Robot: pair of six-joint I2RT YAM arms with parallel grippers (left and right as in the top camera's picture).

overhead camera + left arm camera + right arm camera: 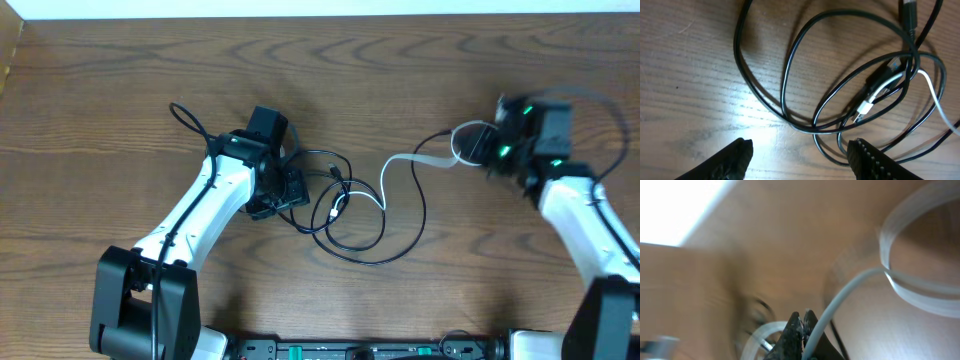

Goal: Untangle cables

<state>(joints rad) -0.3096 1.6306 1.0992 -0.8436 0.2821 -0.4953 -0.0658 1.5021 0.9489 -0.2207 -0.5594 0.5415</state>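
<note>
Cables point(350, 215) lay knotted mid-table, between your arms. Your right gripper point(801, 320) was clenched on the white cable point(400, 160); your left gripper point(800, 147) hung open above the black loops point(785, 90), pinning nothing. Pulling harder could have dragged or tightened the knot, since the white plug point(865, 107) sat threaded among those loops.

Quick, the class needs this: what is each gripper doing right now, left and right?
The left gripper is open and empty, by the black cables.
The right gripper is shut, apparently on the white cable.
</note>
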